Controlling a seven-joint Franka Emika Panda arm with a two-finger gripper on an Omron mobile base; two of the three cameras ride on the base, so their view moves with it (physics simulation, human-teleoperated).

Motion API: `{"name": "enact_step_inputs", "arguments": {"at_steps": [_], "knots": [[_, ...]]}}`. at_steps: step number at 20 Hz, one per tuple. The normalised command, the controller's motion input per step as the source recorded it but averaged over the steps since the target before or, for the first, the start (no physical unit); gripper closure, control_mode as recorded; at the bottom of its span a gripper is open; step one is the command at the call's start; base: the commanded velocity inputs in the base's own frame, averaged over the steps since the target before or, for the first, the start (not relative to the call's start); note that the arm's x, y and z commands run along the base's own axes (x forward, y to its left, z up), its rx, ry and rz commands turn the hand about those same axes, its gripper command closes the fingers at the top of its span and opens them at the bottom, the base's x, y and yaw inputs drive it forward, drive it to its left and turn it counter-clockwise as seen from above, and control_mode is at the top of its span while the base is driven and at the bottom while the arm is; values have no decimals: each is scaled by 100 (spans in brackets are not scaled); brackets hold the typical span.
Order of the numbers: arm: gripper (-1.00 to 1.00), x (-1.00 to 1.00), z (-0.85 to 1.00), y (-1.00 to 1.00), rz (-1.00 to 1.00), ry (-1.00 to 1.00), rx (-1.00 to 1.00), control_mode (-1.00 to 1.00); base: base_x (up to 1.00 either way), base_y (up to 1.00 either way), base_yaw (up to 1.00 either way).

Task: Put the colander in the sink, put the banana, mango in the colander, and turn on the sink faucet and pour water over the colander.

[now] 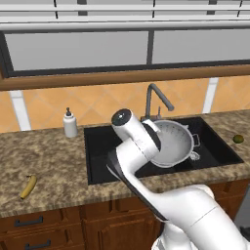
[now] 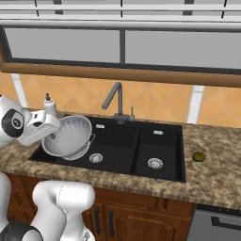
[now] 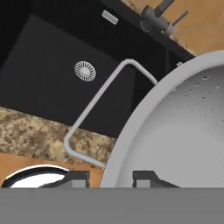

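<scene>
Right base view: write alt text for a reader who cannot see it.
A white robot arm holds a tilted colander over the left basin of a black double sink. A faucet stands behind, and a green mango lies on the counter to the right.

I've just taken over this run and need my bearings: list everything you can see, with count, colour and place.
colander: 1, white-grey, tilted, held above the sink's left basin
sink: 1, black, two basins with silver drains, set in the counter
faucet: 1, dark grey, behind the sink
banana: 1, yellow, on the counter left of the sink
mango: 1, olive-green, on the counter right of the sink
soap bottle: 1, white, counter left of the faucet
counter: 1, speckled brown
gripper: 1, dark fingers, astride the colander's rim
</scene>
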Motion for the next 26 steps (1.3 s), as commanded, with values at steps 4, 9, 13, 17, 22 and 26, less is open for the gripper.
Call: {"name": "enact_step_inputs", "arguments": {"at_steps": [4,9,13,17,22,26], "knots": [[100,62,-16,0,-3,0,10,-100,0,0,0],[100,64,-4,0,0,3,2,-100,0,0,0],[100,37,-16,0,-2,4,8,-100,0,0,0],[100,23,-37,0,-8,0,12,-100,0,0,0],[100,47,-30,0,-7,0,3,-100,0,0,0],[100,63,-21,0,-5,5,0,-100,0,0,0]]}}
